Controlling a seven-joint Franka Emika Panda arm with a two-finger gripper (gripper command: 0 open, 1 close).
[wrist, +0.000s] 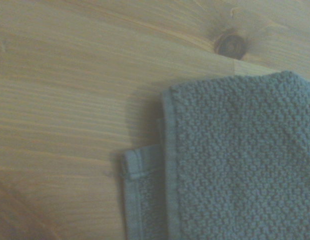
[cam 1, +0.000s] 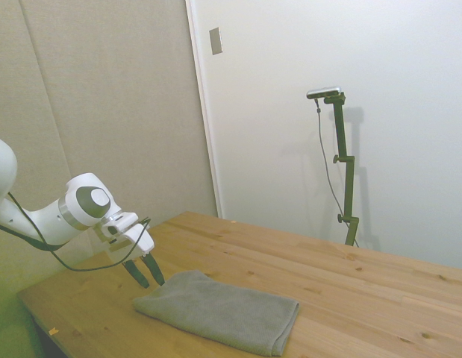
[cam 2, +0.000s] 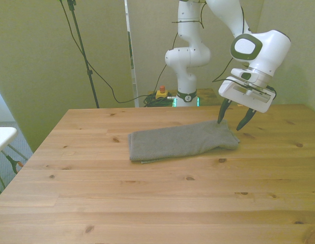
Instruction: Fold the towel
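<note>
Inspector A: As we read the scene from left to right in the front view, we find the towel (cam 2: 180,141) lying flat on the wooden table (cam 2: 147,203), already doubled over lengthwise, its far end reaching under the claw (cam 2: 234,122).

Inspector B: We agree. The claw hangs just above that end, tilted, its dark fingers (cam 2: 222,113) spread apart and gripping nothing. In the side view the claw (cam 1: 145,273) sits just beside the near corner of the towel (cam 1: 219,309), not touching it as far as we can tell.

Inspector A: We note from the wrist view that the towel (wrist: 235,160) shows two layers at the corner, the lower hem poking out past the upper one.

Inspector B: We judge the fold largely made, or a second fold due. For a clean pinch we advise lowering straight onto the corner beneath the claw and closing on both layers together, since catching only the top layer would undo the fold.

Inspector A: We add that the cloth looks thick, so a firm, deep bite seems wise.
</note>
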